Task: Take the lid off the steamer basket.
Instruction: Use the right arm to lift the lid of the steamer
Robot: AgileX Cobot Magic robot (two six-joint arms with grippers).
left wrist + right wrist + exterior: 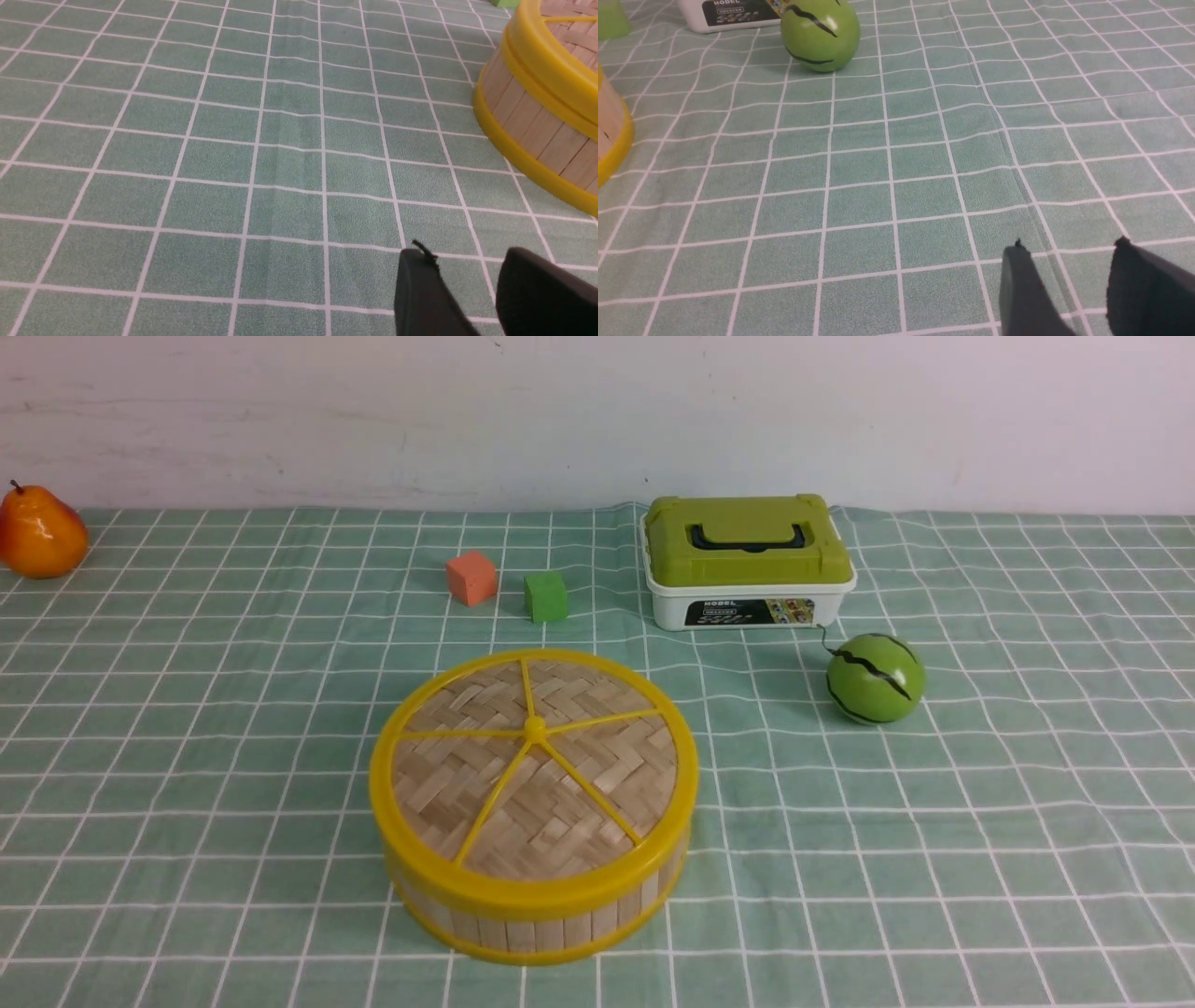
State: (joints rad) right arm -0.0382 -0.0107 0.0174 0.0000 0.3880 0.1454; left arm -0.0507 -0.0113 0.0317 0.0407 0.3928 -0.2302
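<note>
The lid (537,770), a woven bamboo disc with yellow rim, spokes and centre knob, sits closed on the steamer basket (523,926) near the front middle of the table. In the left wrist view the lid's rim (542,60) and the basket's wall (537,126) show to one side of my left gripper (465,256), which is open and empty above the cloth. My right gripper (1069,247) is open and empty over bare cloth; the basket's edge (609,140) is far off to its side. Neither arm shows in the front view.
A white box with a green lid (749,560) stands behind the basket, a green toy melon (875,679) to its right. An orange cube (470,578) and a green cube (545,595) lie behind the basket. An orange pear (39,532) sits far left.
</note>
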